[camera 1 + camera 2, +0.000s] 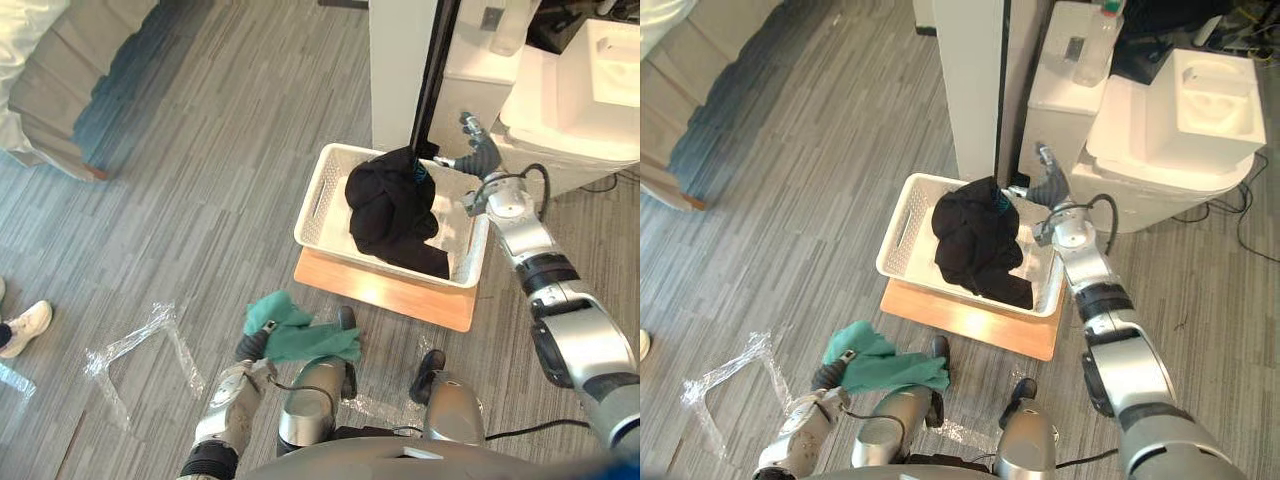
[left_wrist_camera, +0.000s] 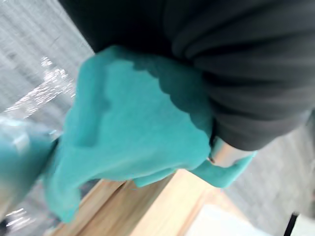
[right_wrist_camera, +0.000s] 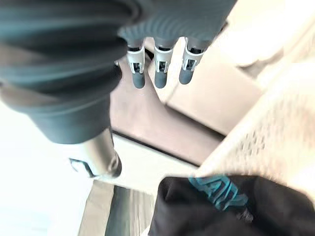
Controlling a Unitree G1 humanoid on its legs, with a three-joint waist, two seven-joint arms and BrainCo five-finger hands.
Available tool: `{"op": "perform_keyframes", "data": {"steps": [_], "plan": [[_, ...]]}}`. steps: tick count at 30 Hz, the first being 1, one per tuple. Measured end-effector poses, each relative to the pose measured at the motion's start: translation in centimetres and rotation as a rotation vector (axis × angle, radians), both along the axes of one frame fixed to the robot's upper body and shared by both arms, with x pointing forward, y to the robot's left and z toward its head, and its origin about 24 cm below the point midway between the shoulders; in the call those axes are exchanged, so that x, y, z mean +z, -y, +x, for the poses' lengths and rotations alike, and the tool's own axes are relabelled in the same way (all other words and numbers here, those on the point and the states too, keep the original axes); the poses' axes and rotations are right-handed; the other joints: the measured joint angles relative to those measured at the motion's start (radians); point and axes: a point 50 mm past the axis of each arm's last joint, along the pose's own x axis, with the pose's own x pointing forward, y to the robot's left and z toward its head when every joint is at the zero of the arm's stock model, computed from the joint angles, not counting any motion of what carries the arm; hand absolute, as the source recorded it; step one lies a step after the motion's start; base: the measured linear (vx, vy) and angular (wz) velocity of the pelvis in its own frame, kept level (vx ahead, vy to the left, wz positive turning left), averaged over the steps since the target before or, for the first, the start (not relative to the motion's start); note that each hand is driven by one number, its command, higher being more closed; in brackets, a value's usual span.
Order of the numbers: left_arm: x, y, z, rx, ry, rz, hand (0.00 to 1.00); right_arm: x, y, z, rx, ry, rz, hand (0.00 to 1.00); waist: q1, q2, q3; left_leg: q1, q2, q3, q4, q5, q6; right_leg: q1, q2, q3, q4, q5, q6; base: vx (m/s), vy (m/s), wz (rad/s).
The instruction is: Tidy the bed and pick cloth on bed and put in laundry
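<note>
Left hand (image 1: 252, 343), low and close to the robot, is closed on a green cloth (image 1: 305, 335). The fingers are mostly buried in the fabric, but one shows curled with cloth wrapped over it in the left wrist view. The cloth bunches at the hand and trails off to the robot's right, held off the floor.

A scrap of clear plastic wrap (image 1: 135, 345) lies on the floor to the left. Past the cloth is a wooden board (image 1: 400, 293) with a white basket (image 1: 318, 200) on it. The cloth is near the board's front edge but not over the basket.

A black cloth (image 1: 395, 215) is already piled in the basket and lapping over its far rim. Right hand (image 1: 480, 155) hovers at the basket's far right corner, fingers straight, holding nothing.

The step looks like carrying the green cloth to the basket. To do it well:
- Lift forward and right until the whole bunch clears the near rim.
- Let go over the bare left part of the basket so no tail hangs outside.

The bed (image 1: 50, 90) is far off at upper left.
</note>
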Motion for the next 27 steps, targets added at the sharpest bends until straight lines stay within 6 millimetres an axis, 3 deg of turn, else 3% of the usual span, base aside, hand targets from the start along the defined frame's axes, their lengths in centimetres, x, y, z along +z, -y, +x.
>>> {"op": "perform_keyframes", "data": {"steps": [4,6,8,10,15,17,18,20,22,27], "plan": [[0.2,-3.4,-1.0,0.121,-0.028,0.073,1.0,-3.5,0.2,-2.0,0.004,-0.081,-0.11,0.0,-0.015,-0.048,-0.048,0.027,0.003,0.014,0.001,-0.012,-0.002,0.066,0.024,-0.001,-0.1,0.047,0.011,0.13,-0.026,-0.08],[0.8,-5.2,-1.2,0.169,-0.011,0.122,1.0,-4.3,0.2,-2.5,0.007,-0.097,-0.144,0.0,-0.016,-0.072,-0.066,0.045,0.003,0.033,0.003,-0.019,-0.011,0.098,0.032,0.005,-0.145,0.064,0.015,0.19,-0.034,-0.16],[3.0,-8.3,-0.2,0.238,0.087,0.205,1.0,-4.8,0.4,-3.0,-0.022,-0.112,-0.143,0.0,-0.019,-0.101,-0.097,0.063,0.005,0.068,0.001,-0.025,-0.013,0.136,0.045,0.01,-0.204,0.082,0.016,0.12,-0.03,-0.14],[5.4,-9.7,0.9,0.285,0.21,0.231,1.0,-5.6,1.1,-3.4,-0.069,-0.15,-0.135,0.0,-0.019,-0.109,-0.124,0.066,0.008,0.085,0.001,-0.026,-0.013,0.142,0.051,0.013,-0.217,0.086,0.015,0.07,-0.026,-0.07],[12.1,-11.8,3.1,0.31,0.518,0.31,1.0,-9.6,4.8,-6.8,-0.238,-0.294,-0.081,0.0,-0.02,-0.101,-0.162,0.096,0.022,0.106,0.0,-0.037,-0.012,0.171,0.068,0.031,-0.239,0.092,0.005,0.03,-0.025,-0.12],[16.2,-13.0,3.7,0.292,0.657,0.391,1.0,-12.2,7.1,-9.8,-0.332,-0.387,-0.042,0.0,-0.036,-0.093,-0.193,0.096,0.035,0.118,-0.001,-0.039,-0.013,0.164,0.081,0.052,-0.249,0.101,-0.004,0.0,-0.025,-0.27],[16.7,-13.2,3.8,0.29,0.672,0.399,1.0,-12.4,7.3,-10.2,-0.343,-0.397,-0.04,0.0,-0.04,-0.092,-0.197,0.096,0.036,0.121,-0.001,-0.039,-0.013,0.162,0.083,0.055,-0.249,0.102,-0.005,-0.03,-0.026,-0.25],[19.6,-14.3,4.5,0.264,0.752,0.446,1.0,-14.1,9.0,-12.4,-0.414,-0.465,-0.022,0.0,-0.051,-0.082,-0.226,0.098,0.048,0.139,-0.001,-0.039,-0.013,0.153,0.093,0.074,-0.257,0.111,-0.016,-0.03,-0.021,-0.3],[21.5,-14.6,5.3,0.24,0.81,0.465,1.0,-15.1,9.9,-13.8,-0.461,-0.512,0.001,0.0,-0.072,-0.078,-0.246,0.097,0.055,0.142,-0.001,-0.039,-0.013,0.153,0.103,0.084,-0.27,0.12,-0.02,-0.04,-0.027,-0.22],[27.4,-15.5,7.5,0.15,0.936,0.538,1.0,-17.1,10.6,-16.3,-0.502,-0.599,0.036,0.0,-0.084,-0.083,-0.263,0.098,0.079,0.192,-0.001,-0.041,-0.022,0.135,0.127,0.137,-0.294,0.14,-0.043,-0.04,-0.022,-0.29]]}}
